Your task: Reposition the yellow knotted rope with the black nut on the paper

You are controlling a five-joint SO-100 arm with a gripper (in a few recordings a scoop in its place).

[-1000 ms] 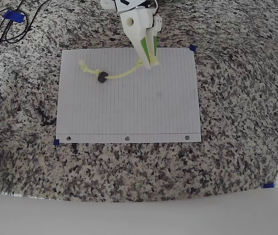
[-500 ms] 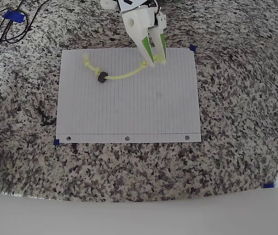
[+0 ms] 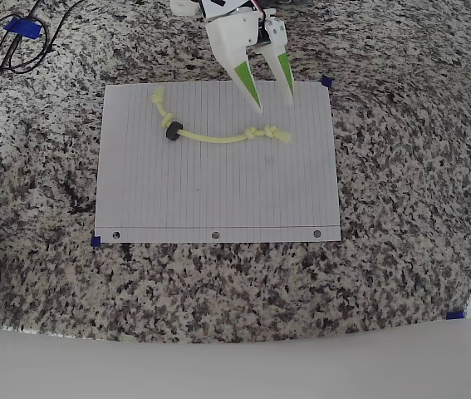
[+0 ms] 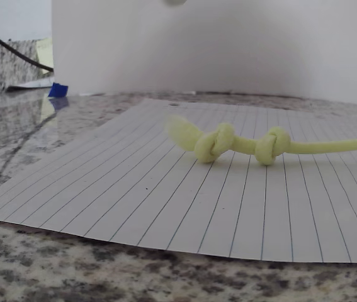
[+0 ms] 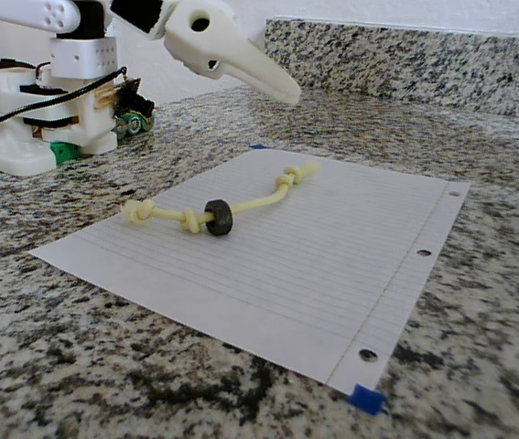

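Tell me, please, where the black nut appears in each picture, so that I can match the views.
Overhead view: the black nut sits on the upper left part of the paper, on the yellow knotted rope.
Wrist view: the nut is not in it.
Fixed view: the nut lies left of the paper's centre.
Shared landmark: the rope's double knot.

Bright, even daylight is washing over the speckled grey granite desk (image 3: 401, 208), and the white lined sheet of paper (image 3: 218, 183) is glaring slightly in the overhead view. Shadows are staying soft and faint. In the wrist view the thin pale yellow knotted rope (image 4: 228, 143) is showing sharply while the near desk edge is blurring and the far white wall is showing a dim grey.
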